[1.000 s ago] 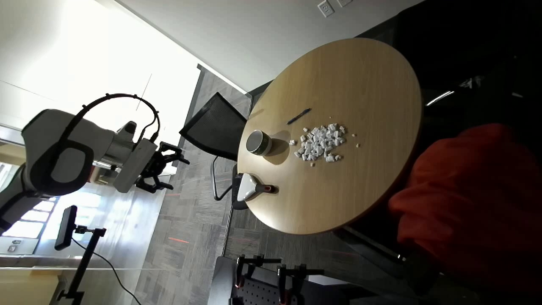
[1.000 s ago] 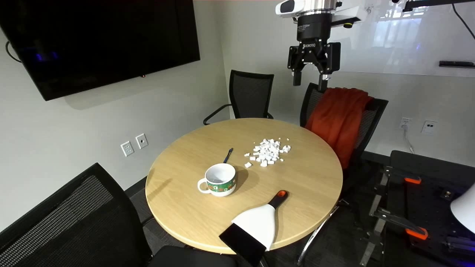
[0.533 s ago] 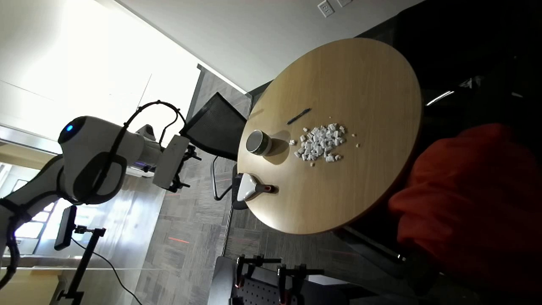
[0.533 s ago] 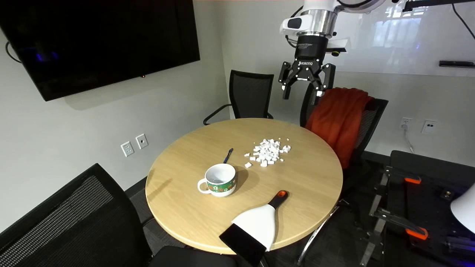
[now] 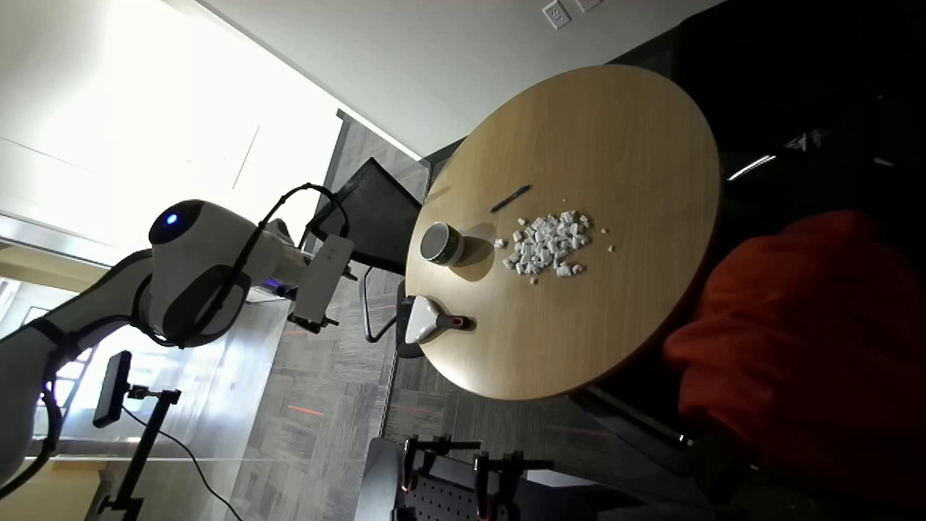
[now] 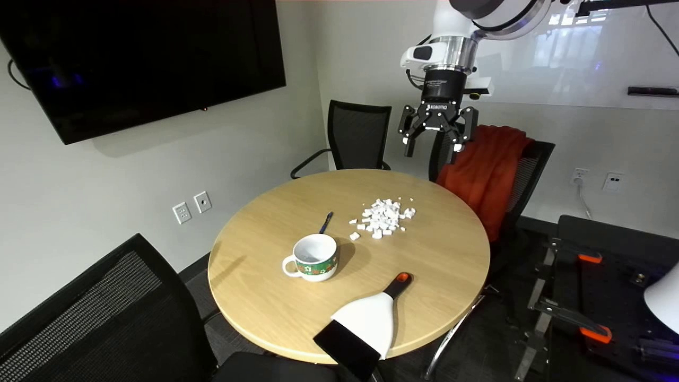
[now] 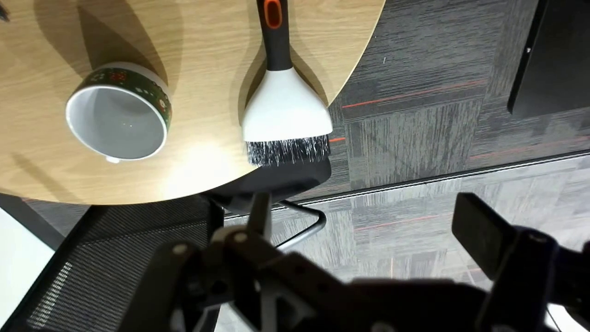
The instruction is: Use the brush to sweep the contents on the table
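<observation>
The brush has a white head, dark bristles and a black handle with orange. It lies on the round tan table [image 6: 265, 307], bristles past the edge, in both exterior views [image 6: 368, 318] [image 5: 423, 322] and the wrist view [image 7: 288, 108]. The contents, a cluster of small white bits, lie on the table in both exterior views [image 6: 383, 216] [image 5: 548, 244], outside the wrist view. My gripper hangs in the air, beyond the table edge in an exterior view [image 5: 343, 299]; it also shows in an exterior view [image 6: 430, 153]. In the wrist view [image 7: 362, 210] it is open, nothing between its fingers, below the bristles.
A mug with a green band [image 6: 315, 268] stands beside the brush. A dark blue pen [image 6: 326, 222] lies between mug and bits. A black mesh chair [image 7: 152, 244] stands at the table edge near the bristles. A red cloth [image 6: 480, 175] hangs on another chair.
My arm has come closer to the table edge in an exterior view. In an exterior view the gripper has dropped lower and turned somewhat. The brush, bits, mug and pen have not moved.
</observation>
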`<action>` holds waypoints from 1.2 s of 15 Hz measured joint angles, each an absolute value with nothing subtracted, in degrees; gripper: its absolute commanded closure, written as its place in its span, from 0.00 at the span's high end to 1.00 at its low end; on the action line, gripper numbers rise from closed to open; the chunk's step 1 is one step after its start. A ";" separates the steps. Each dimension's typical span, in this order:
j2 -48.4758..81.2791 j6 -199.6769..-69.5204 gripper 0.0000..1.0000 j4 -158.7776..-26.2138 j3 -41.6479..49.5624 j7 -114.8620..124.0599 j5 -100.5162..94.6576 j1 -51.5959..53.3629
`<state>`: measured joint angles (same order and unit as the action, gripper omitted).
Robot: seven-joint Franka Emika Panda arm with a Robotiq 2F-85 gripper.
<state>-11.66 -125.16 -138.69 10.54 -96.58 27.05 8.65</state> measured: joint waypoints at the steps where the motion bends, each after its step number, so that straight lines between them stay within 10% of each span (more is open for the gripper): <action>1: -11.57 -125.16 1.00 -138.69 10.05 -96.58 27.05 8.11; 18: 16.91 -128.26 1.00 -135.46 2.99 -143.21 56.93 -0.94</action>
